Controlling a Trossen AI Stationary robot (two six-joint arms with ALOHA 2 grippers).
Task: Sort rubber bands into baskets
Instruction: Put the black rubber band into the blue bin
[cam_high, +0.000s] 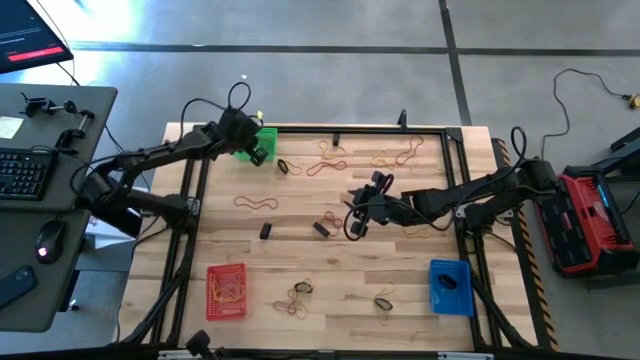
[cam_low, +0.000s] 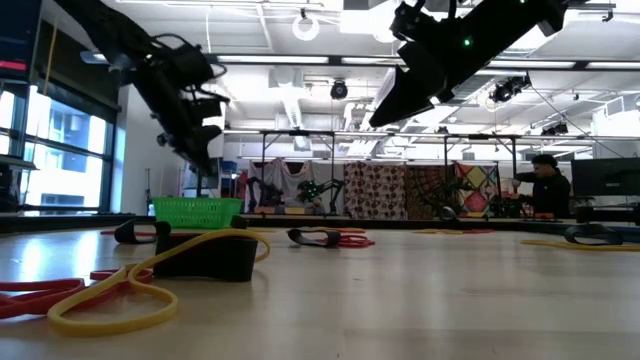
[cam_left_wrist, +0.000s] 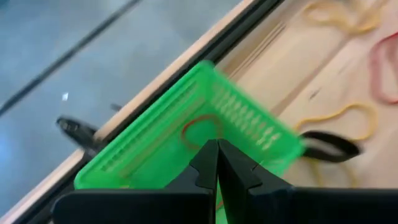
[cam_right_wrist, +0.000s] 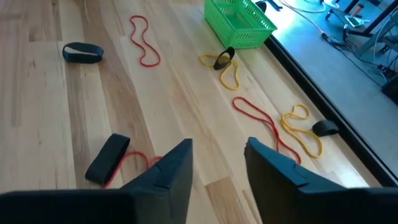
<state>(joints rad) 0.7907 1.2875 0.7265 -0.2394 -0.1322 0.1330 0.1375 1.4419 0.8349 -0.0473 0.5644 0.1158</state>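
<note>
Mesh green basket (cam_left_wrist: 186, 134) under closed left pincer (cam_left_wrist: 216, 149).

Green basket (cam_high: 252, 141) is taken as landmark, at the table's far left corner. Space directly above it is occupied by the left gripper (cam_high: 259, 152), fingers shut. Just right of it, passage is cluttered by a black band (cam_high: 283, 166) and a yellow band (cam_right_wrist: 231, 71). Farther right, the table middle is blocked by the right gripper (cam_high: 353, 217), jaws apart, above a black band (cam_right_wrist: 107, 158). Bare wood (cam_high: 400, 275) is left toward the near edge, between the red basket (cam_high: 226, 291) and blue basket (cam_high: 450, 286), broken by small band clusters (cam_high: 296, 296).
</note>
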